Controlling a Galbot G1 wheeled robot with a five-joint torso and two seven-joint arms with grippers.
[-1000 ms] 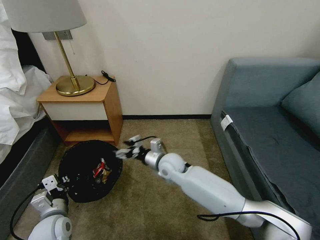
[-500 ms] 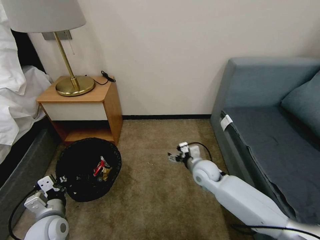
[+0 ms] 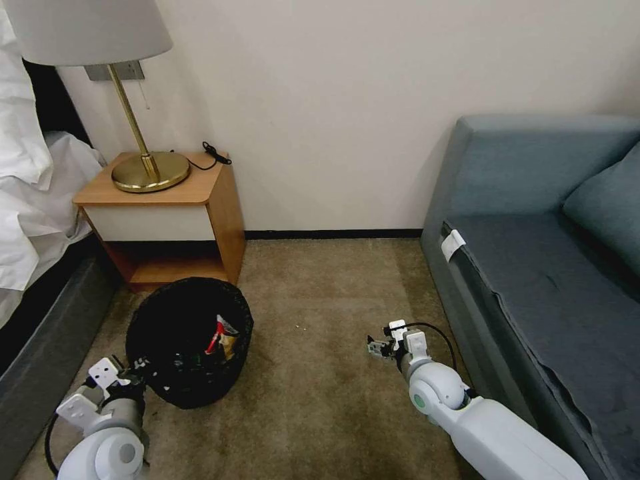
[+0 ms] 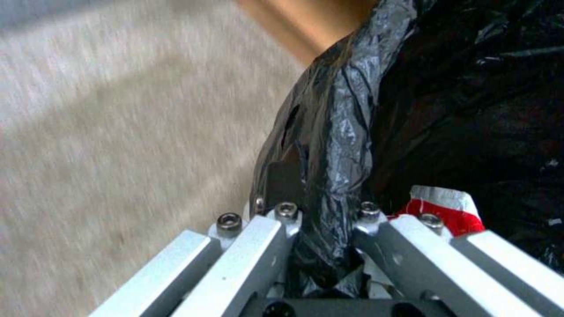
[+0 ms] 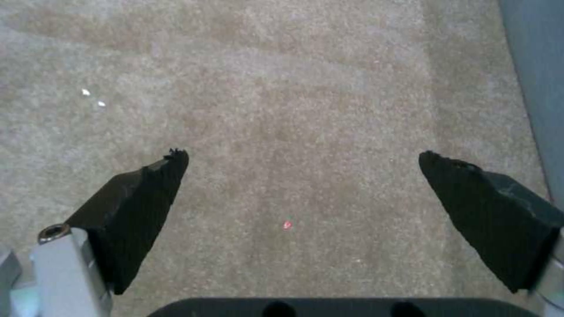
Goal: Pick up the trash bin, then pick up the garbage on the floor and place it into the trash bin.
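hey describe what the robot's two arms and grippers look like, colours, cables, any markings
Both arms are glossy white with rounded silver-grey joints; a black cable loops to each wrist. The right arm's joint bears a small green ring mark. The right gripper has black wedge-shaped fingers on silver mounts; the left gripper shows silver bars with hex bolts.

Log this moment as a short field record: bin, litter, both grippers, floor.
trash bin: on the carpet beside the nightstand, black liner over rim
garbage: wrappers lying inside the bin
left gripper: shut on the bin's lined rim
right gripper: open, holding nothing, above bare carpet by the sofa
floor: no litter pieces visible
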